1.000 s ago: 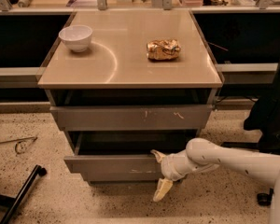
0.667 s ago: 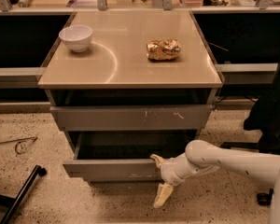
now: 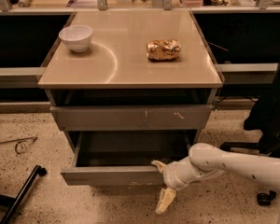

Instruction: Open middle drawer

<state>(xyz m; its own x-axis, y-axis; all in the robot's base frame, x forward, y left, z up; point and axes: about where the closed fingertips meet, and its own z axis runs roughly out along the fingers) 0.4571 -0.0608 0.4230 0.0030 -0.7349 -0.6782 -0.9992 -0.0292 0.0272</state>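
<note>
In the camera view the middle drawer (image 3: 112, 175) looks stiff, light and handle-less, so the top lip of its flat front is probably the only hold. The end effector (image 3: 162, 183) sits at that front's right end with its fingers spread, the upper one hooked over the lip. The drawer, standing open, runs leftward from it.

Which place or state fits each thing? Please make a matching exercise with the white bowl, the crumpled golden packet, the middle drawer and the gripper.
1 white round bowl
2 crumpled golden packet
3 plain grey middle drawer
4 cream-coloured gripper

a pulled out
b at the drawer's front, right end
c cabinet top, back left
d cabinet top, right of centre

Pairs: 1-c, 2-d, 3-a, 4-b
</note>
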